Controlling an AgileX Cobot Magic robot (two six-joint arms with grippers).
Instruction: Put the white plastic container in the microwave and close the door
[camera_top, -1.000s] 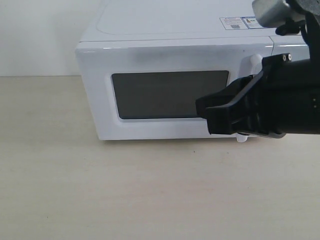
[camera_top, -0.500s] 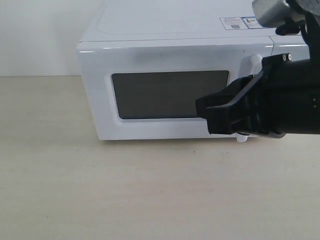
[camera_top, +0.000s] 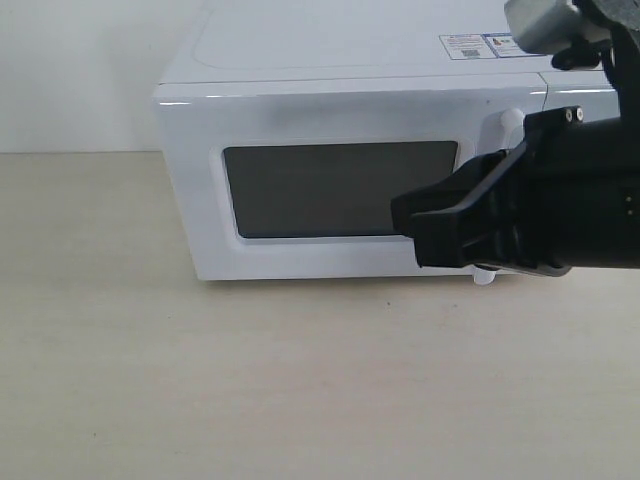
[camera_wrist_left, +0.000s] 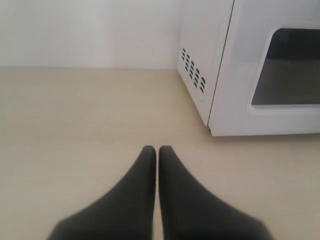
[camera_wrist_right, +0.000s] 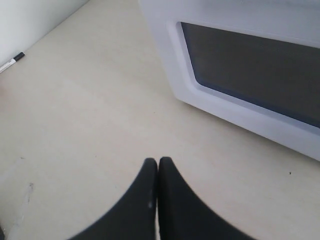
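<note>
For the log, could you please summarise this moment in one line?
door shut; container unseen; left gripper shut, empty; right gripper shut, empty

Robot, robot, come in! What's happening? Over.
Left gripper shut, empty. Right gripper shut, empty. Door of microwave closed. White plastic container not in sight. Right arm covers handle in exterior view.

You're looking at a smooth white microwave (camera_top: 330, 40), with glossy highlights along the top edge of the door (camera_top: 190, 200). The door window (camera_top: 330, 188) is dark and matt. Table (camera_top: 250, 380): pale wood-grain, matt, lightly speckled. Left gripper (camera_wrist_left: 157, 150) and right gripper (camera_wrist_right: 158, 162): smooth matt black plastic. Label sticker (camera_top: 480, 45) looks like printed paper.
</note>
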